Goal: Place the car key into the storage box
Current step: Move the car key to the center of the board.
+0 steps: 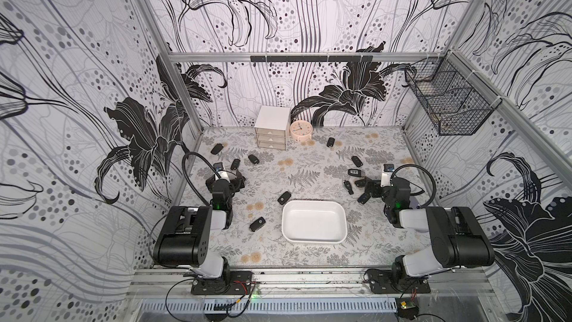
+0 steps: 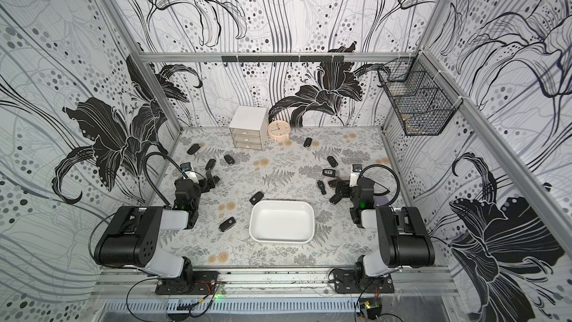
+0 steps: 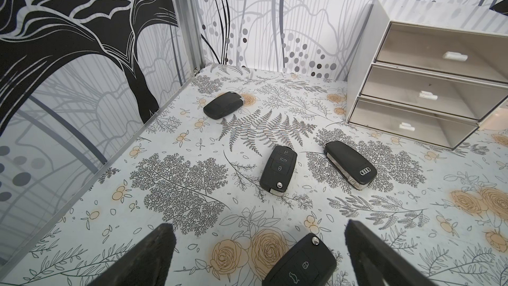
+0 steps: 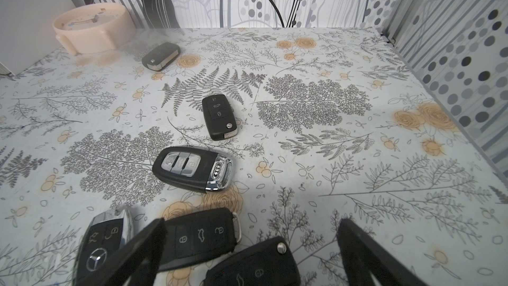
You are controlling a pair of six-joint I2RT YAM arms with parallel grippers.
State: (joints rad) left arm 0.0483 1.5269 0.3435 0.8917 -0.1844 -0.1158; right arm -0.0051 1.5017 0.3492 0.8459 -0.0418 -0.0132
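Note:
The storage box (image 1: 314,223) (image 2: 281,221), a shallow white tray, lies empty at the middle front of the table. Several black car keys lie scattered on the table. My left gripper (image 1: 236,181) (image 3: 258,232) is open and low over the table at the left. One car key (image 3: 299,262) lies flat between its fingers (image 3: 154,254), touched by neither. My right gripper (image 1: 370,188) (image 4: 251,229) is open at the right over a cluster of keys. Two of them (image 4: 200,236) (image 4: 255,265) lie between its fingers (image 4: 362,248).
A white three-drawer cabinet (image 1: 272,131) (image 3: 428,78) and a pink clock (image 1: 301,130) (image 4: 90,28) stand at the back. A black wire basket (image 1: 448,103) hangs on the right wall. More keys (image 1: 284,198) (image 1: 257,223) lie left of the box.

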